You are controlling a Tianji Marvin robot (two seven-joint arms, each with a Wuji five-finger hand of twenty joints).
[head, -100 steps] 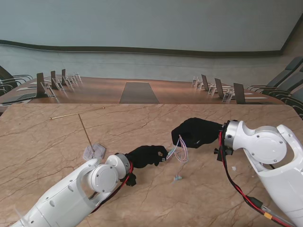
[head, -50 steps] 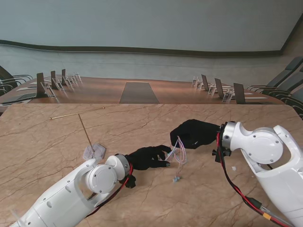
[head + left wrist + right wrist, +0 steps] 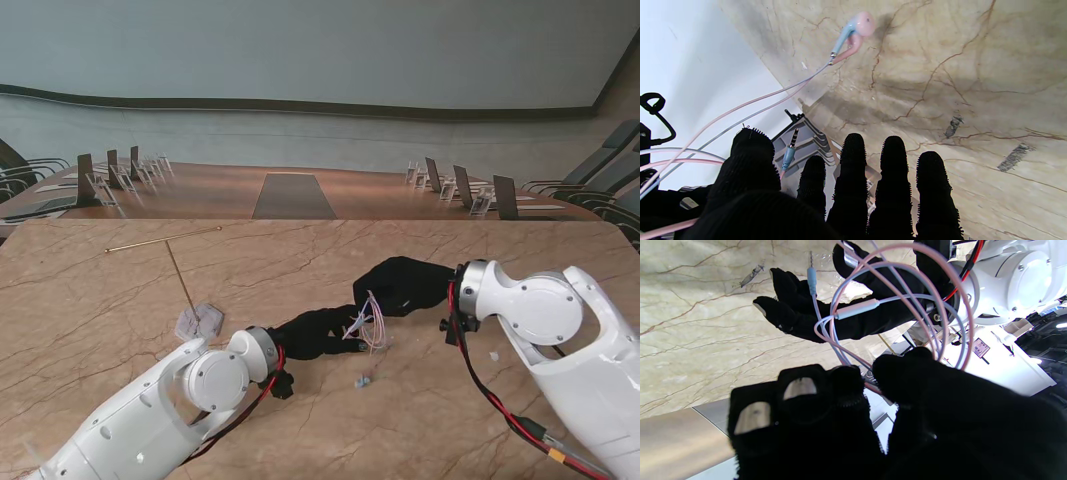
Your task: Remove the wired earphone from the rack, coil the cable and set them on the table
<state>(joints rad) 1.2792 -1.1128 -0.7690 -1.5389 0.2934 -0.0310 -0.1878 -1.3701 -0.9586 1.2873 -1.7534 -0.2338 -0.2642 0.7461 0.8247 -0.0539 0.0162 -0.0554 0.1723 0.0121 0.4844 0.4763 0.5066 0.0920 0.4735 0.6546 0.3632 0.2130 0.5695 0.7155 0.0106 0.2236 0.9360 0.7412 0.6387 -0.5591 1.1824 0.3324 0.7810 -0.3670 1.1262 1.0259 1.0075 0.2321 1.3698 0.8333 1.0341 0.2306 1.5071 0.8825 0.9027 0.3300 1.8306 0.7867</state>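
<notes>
A marble-patterned table (image 3: pixel 90 310) fronts a wooden conference table (image 3: pixel 215 190), dark chairs (image 3: pixel 505 195) and a pale curved wall (image 3: pixel 320 50).

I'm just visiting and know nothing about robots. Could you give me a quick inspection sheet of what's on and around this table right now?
Surface: marble-patterned table, brown veins.
Job's things: earphone cable looped in coils between the hands; earbuds dangling; plug free; rack, thin, on the left, bare.
Clutter: small pale speck by the right arm, too small to identify.
Hands: right hand pinching the coils; left hand among the strands, grip unclear.
Cables: red and black wiring along the right arm.
Surroundings: conference table with chairs beyond.
</notes>
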